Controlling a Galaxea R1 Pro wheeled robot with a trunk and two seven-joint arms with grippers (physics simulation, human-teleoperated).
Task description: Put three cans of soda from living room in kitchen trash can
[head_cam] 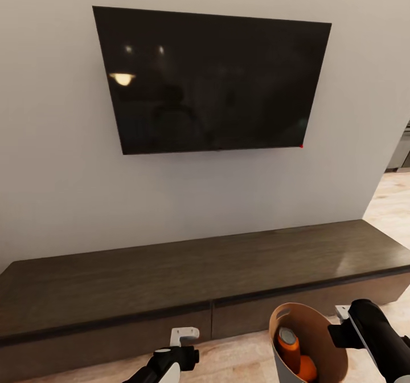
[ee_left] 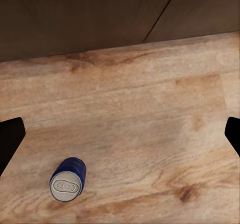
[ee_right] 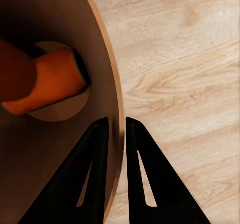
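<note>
My right gripper [ee_right: 116, 129] is clenched on the rim of the trash can [head_cam: 319, 323] — one dark finger inside the wall, one outside, thin rim pinched between them. In the head view the bin sits at lower right of the frame: round, tapered, pale grey outside, tan-brown matte inside. Two orange cans [head_cam: 290, 346] lie in it, smooth cylinders with grey tops; the right wrist view shows one orange can [ee_right: 52, 84] tipped on the bin's round floor.

My left gripper [ee_left: 120, 129] is released — finger tips sit at the far left and right edges of the left wrist view, wide apart, nothing between them. Below it the blue can [ee_left: 67, 179] stands on the light wood floor [ee_left: 150, 119], lower left of that frame: glossy blue wall, grey top with pull-tab.

Head view, rest of frame: black glossy TV [head_cam: 213, 81] on a plain pale wall, long low dark-wood cabinet [head_cam: 188, 269] with visible grain beneath it.
</note>
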